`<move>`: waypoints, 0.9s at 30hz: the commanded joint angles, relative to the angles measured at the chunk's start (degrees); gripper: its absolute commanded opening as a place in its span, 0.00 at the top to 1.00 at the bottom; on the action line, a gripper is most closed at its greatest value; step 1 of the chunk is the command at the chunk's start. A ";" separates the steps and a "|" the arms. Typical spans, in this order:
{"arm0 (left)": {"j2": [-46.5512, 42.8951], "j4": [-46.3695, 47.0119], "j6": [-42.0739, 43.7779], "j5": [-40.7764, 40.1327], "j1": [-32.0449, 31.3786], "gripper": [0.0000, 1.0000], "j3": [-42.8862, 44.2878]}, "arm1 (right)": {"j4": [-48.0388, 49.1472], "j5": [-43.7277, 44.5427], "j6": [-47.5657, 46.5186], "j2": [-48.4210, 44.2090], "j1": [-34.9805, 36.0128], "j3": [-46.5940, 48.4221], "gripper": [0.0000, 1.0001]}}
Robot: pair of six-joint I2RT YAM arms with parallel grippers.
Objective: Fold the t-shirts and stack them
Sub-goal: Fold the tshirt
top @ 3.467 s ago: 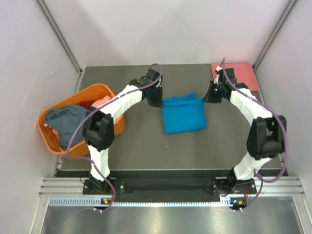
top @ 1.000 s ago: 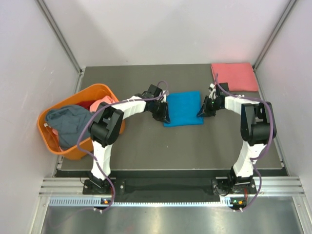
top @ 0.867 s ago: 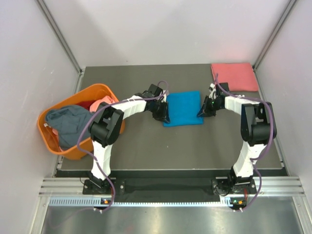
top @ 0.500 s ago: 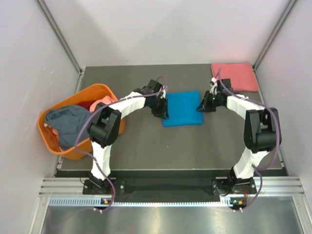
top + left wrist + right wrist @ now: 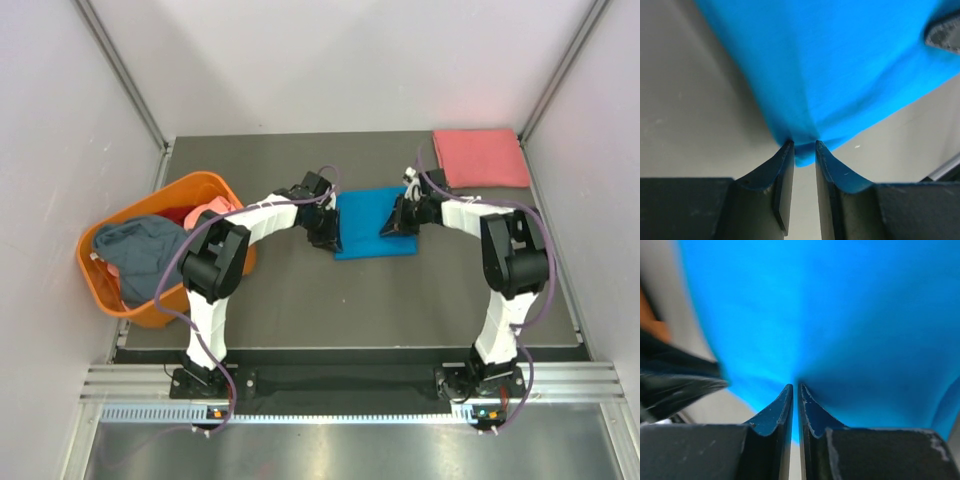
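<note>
1. The blue shirt lies as a small rectangle on the table, between the two arms. The pink shirt lies folded at the far right corner, well apart from it.
2. The left tool is at the shirt's near left corner. In the wrist view its fingers are slightly apart, with their tips at a small nub of blue cloth, with grey table just beside it.
3. The right tool sits over the shirt's right part, a little inside the right edge. Its fingers are almost closed, with blue cloth showing beneath them.
4. We judge the step to be a two-handed move of this shirt, either a last fold or the carry to the pink shirt. We cannot tell which.
5. To do it well, we should lift both tools together and level, so the layers hang evenly and the fold lines hold.
6. Neither tool is pinching the shirt, and we cannot tell whether every layer will be caught. A slow first lift would show whether a lower layer is left on the table.
7. We should hold the cloth lightly taut between the tools. Slack would let the middle sag and drag.
8. If stacking, we should square its edges over the pink shirt and lower it flat before letting go.
9. More shirts wait in the basket, the grey shirt on top.
</note>
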 commanded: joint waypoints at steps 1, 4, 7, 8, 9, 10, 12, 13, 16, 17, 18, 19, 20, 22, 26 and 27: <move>-0.98 0.07 0.27 -3.90 0.37 0.71 -2.29 | -0.29 1.99 -3.96 2.85 -0.49 -0.64 0.91; -1.06 -2.03 0.88 -5.31 0.73 0.71 -2.30 | -0.99 2.26 -4.14 -0.31 -0.58 -1.53 0.91; -2.03 -5.81 1.50 -6.98 0.90 0.71 -0.02 | -3.71 2.79 -4.57 -3.82 -0.58 -0.56 0.91; -2.64 -6.78 1.76 -7.15 0.90 0.71 0.77 | -4.33 2.88 -4.66 -5.66 -0.58 -0.30 0.91; -3.95 -7.58 2.37 -6.72 0.90 0.71 2.35 | -5.03 2.88 -4.84 -6.46 -0.66 0.49 0.90; -4.75 -8.19 2.55 -6.28 0.90 0.71 3.15 | -6.08 3.05 -5.01 -7.34 -0.75 0.84 0.88; -7.37 -9.87 3.43 -3.66 0.90 0.71 5.16 | -6.71 3.93 -5.36 -9.28 -1.19 1.81 0.86; -8.35 -9.96 3.78 -2.25 0.90 0.71 5.70 | -7.40 4.28 -5.71 -9.63 -1.37 2.25 0.85; -12.04 -8.65 4.66 0.93 0.90 0.71 5.88 | -7.67 5.07 -6.51 -9.64 -2.51 4.27 0.84; -12.66 -7.42 5.01 1.11 0.90 0.70 5.44 | -8.02 5.08 -6.68 -8.68 -3.29 5.84 0.84; -13.27 -6.63 5.02 1.19 0.90 0.71 5.09 | -8.46 4.73 -6.77 -7.97 -3.65 6.81 0.84; -13.28 -5.75 5.02 1.11 0.90 0.71 4.74 | -8.64 4.55 -6.95 -7.44 -4.09 7.69 0.84; -13.19 -4.78 4.93 1.19 0.90 0.70 4.13 | -8.47 4.55 -7.04 -6.22 -4.79 9.36 0.84; -11.79 -3.37 4.40 2.50 0.90 0.71 4.21 | -8.47 4.20 -7.12 -4.81 -5.50 11.21 0.85; -7.93 -2.32 3.17 4.62 0.90 0.71 5.61 | -8.55 3.23 -7.91 0.02 -6.81 16.74 0.85; -6.70 -1.70 2.74 4.80 0.90 0.71 5.53 | -8.55 2.88 -8.09 0.90 -6.99 17.54 0.86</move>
